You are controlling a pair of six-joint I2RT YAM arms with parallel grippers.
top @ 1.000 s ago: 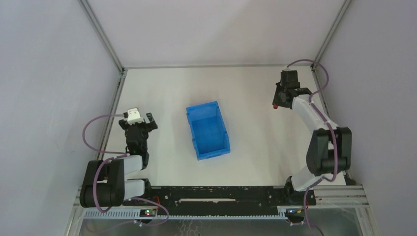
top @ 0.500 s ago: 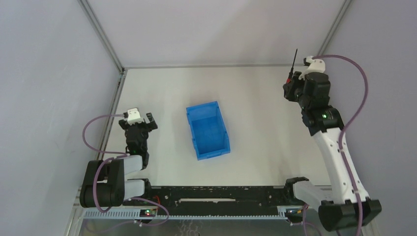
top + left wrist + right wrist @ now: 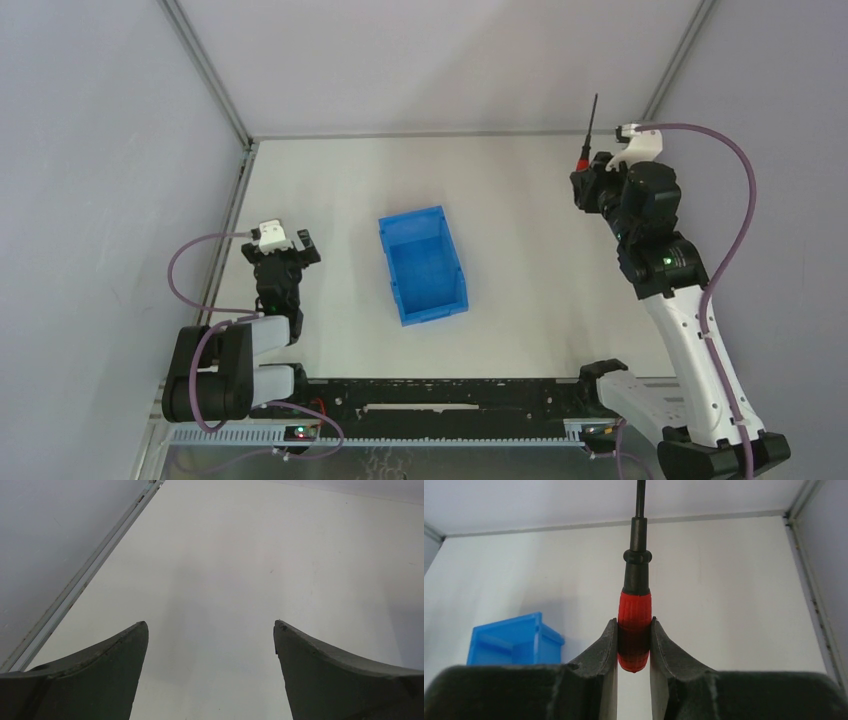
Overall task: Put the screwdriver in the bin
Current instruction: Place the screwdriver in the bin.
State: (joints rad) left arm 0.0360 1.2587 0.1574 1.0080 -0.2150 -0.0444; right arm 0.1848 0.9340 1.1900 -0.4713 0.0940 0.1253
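The blue bin (image 3: 424,264) stands near the middle of the table; its corner shows at the left of the right wrist view (image 3: 514,640). My right gripper (image 3: 583,178) is raised at the far right, well to the right of the bin. It is shut on the red handle of the screwdriver (image 3: 634,625), whose black shaft (image 3: 591,122) points up and away from the fingers. My left gripper (image 3: 285,245) is open and empty, low over the table to the left of the bin; its fingertips (image 3: 125,645) stand wide apart.
White enclosure walls with metal frame rails (image 3: 205,70) close in the table on the left, back and right. A rail (image 3: 80,585) runs along the table's left edge close to my left gripper. Purple cables loop from both arms.
My right arm has lifted from the far right of the table with the screwdriver in its grip, rising higher and extending upward. The left arm and the bin have not moved.
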